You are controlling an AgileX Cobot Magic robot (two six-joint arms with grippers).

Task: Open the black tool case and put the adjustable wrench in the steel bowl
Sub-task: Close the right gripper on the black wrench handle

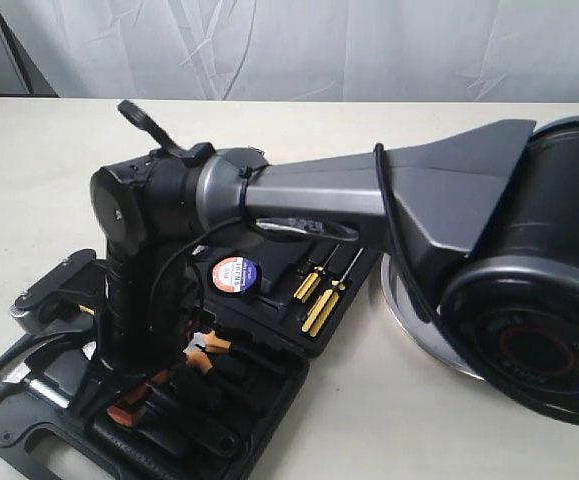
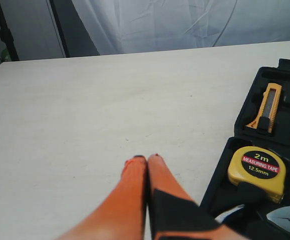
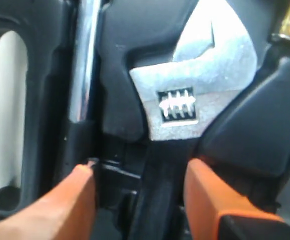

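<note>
Black tool case (image 1: 274,395) lies open at table's (image 1: 449,130) near-left corner, w/ bare top toward far edge. Steel bowl (image 1: 411,325) sits just right of case, mostly behind R arm. R arm reaches across, wrist bent down. R gripper (image 3: 142,172) is in case, fingers spread astride adjustable wrench (image 3: 195,100) handle. L gripper (image 2: 146,160) closed, empty, over bare table.

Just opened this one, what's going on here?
The black tool case lies open on the table. The right pincer is down inside it, open, with its fingers either side of the black handle of the adjustable wrench, not closed on it. The left pincer is shut on nothing above the table beside the case. The steel bowl sits nearby, mostly hidden by the arm.
</note>
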